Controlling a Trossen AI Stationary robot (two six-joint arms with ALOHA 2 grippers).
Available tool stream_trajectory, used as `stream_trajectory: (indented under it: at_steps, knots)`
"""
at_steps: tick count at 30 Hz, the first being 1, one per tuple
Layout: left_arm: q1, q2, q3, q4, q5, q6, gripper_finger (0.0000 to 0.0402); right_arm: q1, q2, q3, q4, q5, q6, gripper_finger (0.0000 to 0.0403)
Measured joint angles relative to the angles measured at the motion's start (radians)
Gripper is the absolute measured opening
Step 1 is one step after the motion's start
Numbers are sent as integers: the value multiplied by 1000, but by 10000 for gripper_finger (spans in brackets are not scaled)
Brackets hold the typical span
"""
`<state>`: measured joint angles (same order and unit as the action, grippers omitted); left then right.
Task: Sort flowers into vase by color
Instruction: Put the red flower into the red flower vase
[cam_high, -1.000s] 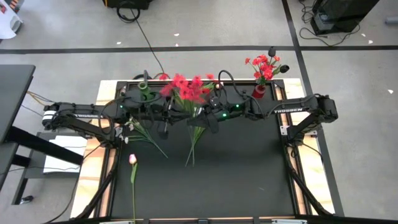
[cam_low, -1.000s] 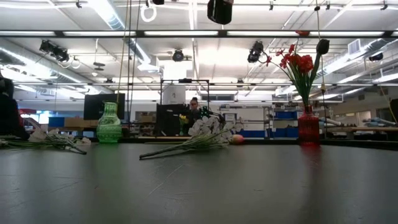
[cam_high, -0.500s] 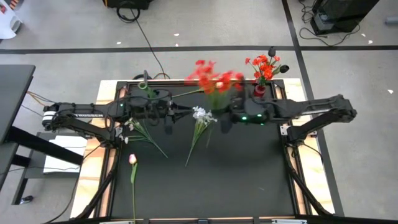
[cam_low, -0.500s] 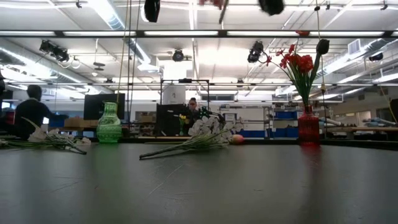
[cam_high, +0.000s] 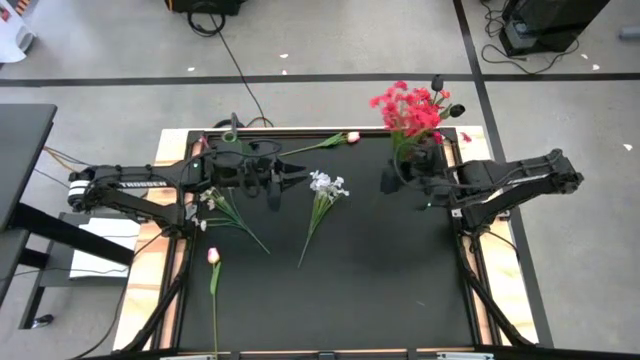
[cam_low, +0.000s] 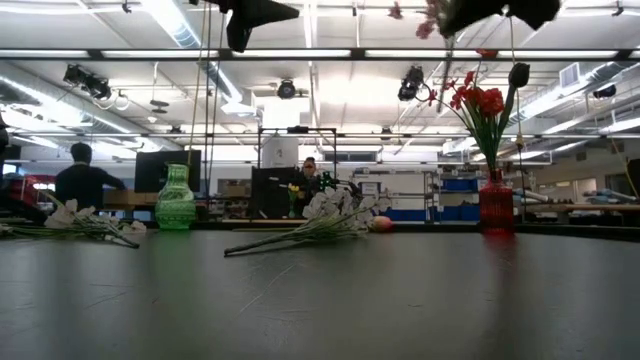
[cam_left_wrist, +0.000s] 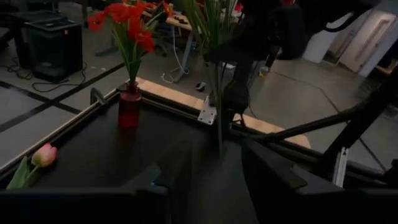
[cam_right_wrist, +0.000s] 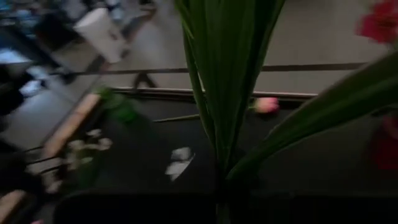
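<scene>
My right gripper (cam_high: 393, 178) is shut on a bunch of red flowers (cam_high: 403, 105), high above the table's far right part, beside the red vase (cam_high: 420, 150) that holds other red blooms (cam_high: 432, 100). In the low view some of its red blooms show, at the top. My left gripper (cam_high: 276, 190) hovers open and empty over the far middle. One white bunch (cam_high: 322, 192) lies flat mid-table and another (cam_high: 225, 207) lies left of it. One pink bud (cam_high: 213, 257) lies near the left edge, another (cam_high: 352, 137) at the far edge. The green vase (cam_high: 232, 140) stands far left. My right gripper pinches the red bunch by its green stems (cam_right_wrist: 219, 177), gathered together between the two fingers. The bunch is lifted clear and stands roughly upright: leaves and blooms rise above the fingers, and the stem ends (cam_left_wrist: 219, 127) hang below them.
The red vase (cam_low: 495, 205) and the green vase (cam_low: 175, 200) stand along the far edge, wide apart. A wooden frame (cam_high: 175, 150) borders the black mat. A person (cam_low: 82, 180) sits in the room beyond the table.
My right gripper has carried the red bunch from the far middle of the table, near my left gripper, toward the right edge until it is beside the red vase. The bunch stays lifted. The white bunch that lay under it now shows in full.
</scene>
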<state>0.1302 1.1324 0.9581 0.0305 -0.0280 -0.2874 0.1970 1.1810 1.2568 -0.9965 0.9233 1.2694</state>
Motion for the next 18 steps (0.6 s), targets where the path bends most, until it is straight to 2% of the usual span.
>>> stream_trajectory:
  at_steps: [8,14,18]
  knots:
    - [2,0,0,-103,-30,-5,146,0,11,0,-306,37,255,15]
    - [2,13,-1,-113,-42,-13,146,-1,8,-16,-541,47,523,15]
    - [2,30,0,-103,-43,-13,146,-4,-22,-111,-567,26,653,15]
